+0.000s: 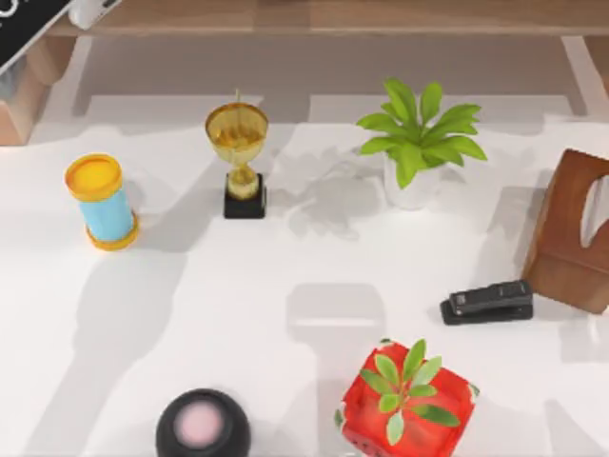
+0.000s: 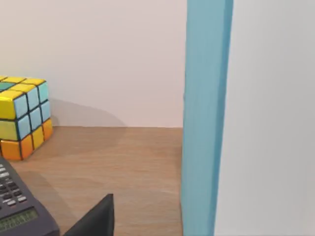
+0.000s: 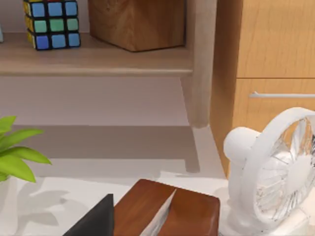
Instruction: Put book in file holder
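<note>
**Inspector:** Status of the task's thing?

**Assistant:** The book (image 1: 23, 30) stands close before the left wrist camera, cut off by the frame. It stands upright, with its blue and white sides visible. Directly beneath the left arm in the top view is the file holder (image 1: 19, 109), a light tan wooden wall at the table's left edge. The two overlap in that view. I cannot tell whether the book is already between the walls or above them.

**Inspector:** Tool state?

**Assistant:** The left gripper (image 2: 94, 219) faces a wooden shelf carrying a Rubik's cube (image 2: 22, 117) and a calculator (image 2: 19, 209). The book, a tall blue and white slab (image 2: 204, 118), stands close before the camera. Whether this gripper grips the book or is free of it cannot be told. The right gripper (image 3: 94, 219) is parked near the table's right edge, above the reddish-brown box (image 3: 170, 211) and beside a white fan (image 3: 275, 169).

**Inspector:** Step in hand?

**Assistant:** I cannot name it with certainty, since I cannot tell where the book is relative to the holder's walls.

**Inspector:** Next move?

**Assistant:** If the book is gripped, it should be lined up with the holder's slot, lowered until it seats, then released. It should be kept upright so an edge does not catch a wall. The trophy (image 1: 238, 157) and stapler (image 1: 487, 302) stand well apart and pose no obstruction.
</note>
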Available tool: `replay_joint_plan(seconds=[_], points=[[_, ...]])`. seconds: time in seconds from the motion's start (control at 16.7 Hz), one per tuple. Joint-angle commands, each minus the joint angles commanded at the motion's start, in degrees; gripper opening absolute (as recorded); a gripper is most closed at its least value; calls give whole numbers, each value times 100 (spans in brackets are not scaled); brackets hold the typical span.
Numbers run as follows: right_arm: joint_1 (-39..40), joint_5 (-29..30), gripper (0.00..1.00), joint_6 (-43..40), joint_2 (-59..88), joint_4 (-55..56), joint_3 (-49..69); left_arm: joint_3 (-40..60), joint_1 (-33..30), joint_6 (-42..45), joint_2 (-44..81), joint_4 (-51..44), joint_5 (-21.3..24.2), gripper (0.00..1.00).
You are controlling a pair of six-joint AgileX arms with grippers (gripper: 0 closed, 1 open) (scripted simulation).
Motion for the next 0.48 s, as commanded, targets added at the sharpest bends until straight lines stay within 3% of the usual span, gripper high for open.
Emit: replay_joint_plan(seconds=[0.48], points=[[0,0,100,0,0,0,0,490,66,-5,306,-187,72,100]])
